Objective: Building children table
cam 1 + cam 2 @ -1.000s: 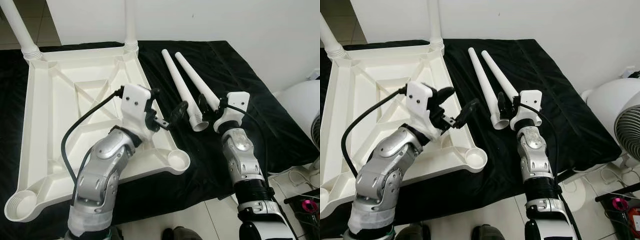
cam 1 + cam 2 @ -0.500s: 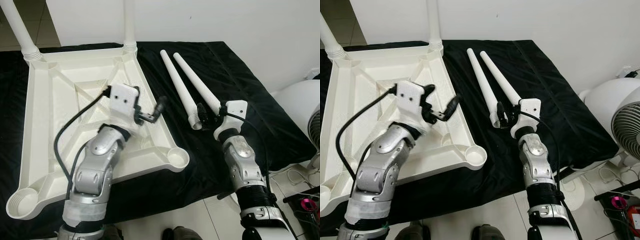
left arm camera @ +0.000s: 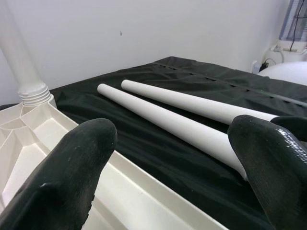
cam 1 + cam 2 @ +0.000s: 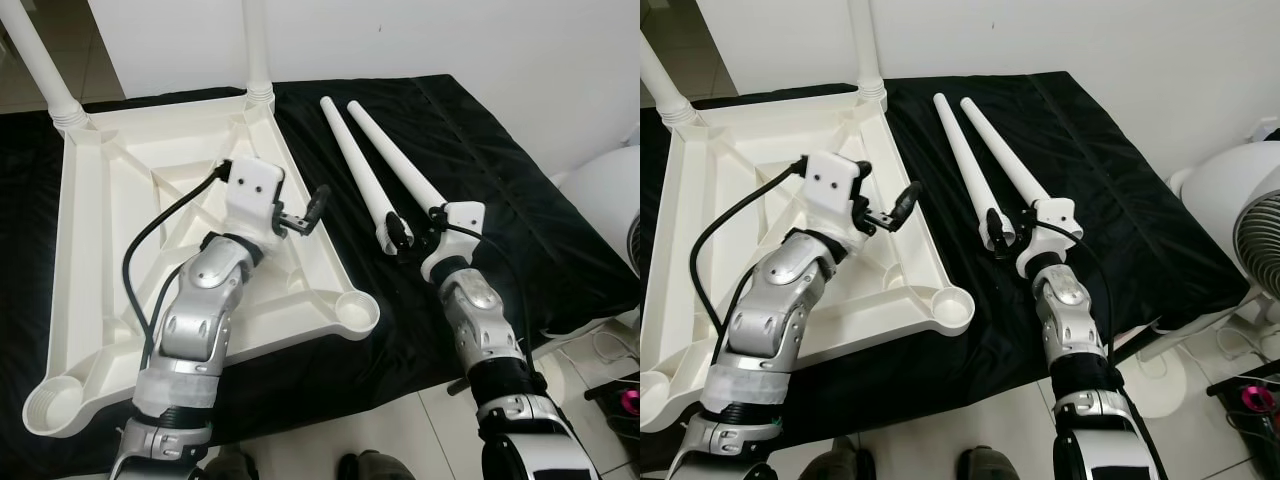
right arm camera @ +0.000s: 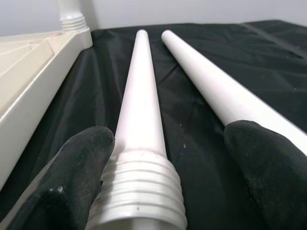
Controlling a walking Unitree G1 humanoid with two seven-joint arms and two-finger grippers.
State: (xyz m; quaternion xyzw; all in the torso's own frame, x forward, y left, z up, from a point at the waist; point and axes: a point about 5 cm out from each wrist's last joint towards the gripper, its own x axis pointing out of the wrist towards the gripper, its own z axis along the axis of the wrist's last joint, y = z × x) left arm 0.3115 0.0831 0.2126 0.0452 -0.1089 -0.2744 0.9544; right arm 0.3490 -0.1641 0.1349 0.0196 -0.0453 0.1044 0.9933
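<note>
Right pincer [image 5: 158, 187] wide around 1 loose leg's [image 5: 140, 120] threaded end; left pincer [image 4: 300, 212] wide.

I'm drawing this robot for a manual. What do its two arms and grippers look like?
Both arms are jointed silver metal segments. Each wrist carries a boxy white housing, and a black cable runs along each arm up to it. The left gripper and right gripper each have two long black fingers with rounded, slightly textured tips. Pale tape wraps the left arm's lowest visible segment; the right arm's has a black ribbed collar.
</note>
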